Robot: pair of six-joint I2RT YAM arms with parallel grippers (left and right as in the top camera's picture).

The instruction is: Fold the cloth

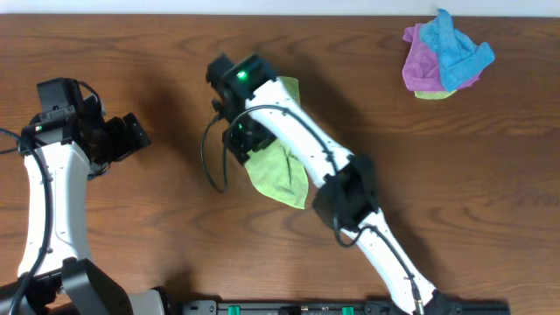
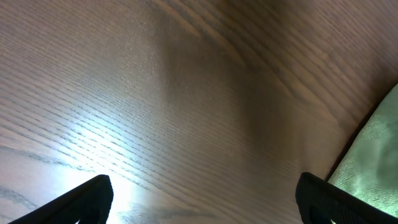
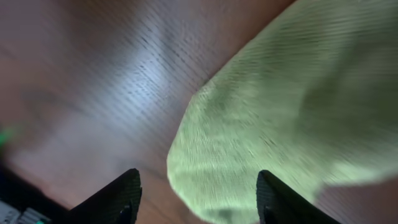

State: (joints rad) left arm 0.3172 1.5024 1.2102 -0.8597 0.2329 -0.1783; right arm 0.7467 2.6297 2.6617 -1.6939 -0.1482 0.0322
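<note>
The lime-green cloth (image 1: pixel 282 177) lies crumpled at the middle of the wooden table, partly hidden under my right arm; another bit of it shows behind the arm. My right gripper (image 1: pixel 236 144) hangs over the cloth's left edge. In the right wrist view the cloth (image 3: pixel 292 106) is blurred, and its rounded edge lies between the fingers of the right gripper (image 3: pixel 198 199), which stand apart without pinching it. My left gripper (image 1: pixel 136 136) is off to the left, wide open over bare wood. In its wrist view the left gripper (image 2: pixel 208 205) holds nothing, and the cloth (image 2: pixel 373 155) shows at the right edge.
A pile of other cloths sits at the far right corner: a purple one (image 1: pixel 420 63), a bright blue one (image 1: pixel 455 48) on top, and a yellow-green scrap (image 1: pixel 433 94) under them. The right arm's black cable (image 1: pixel 208 153) loops left of the cloth.
</note>
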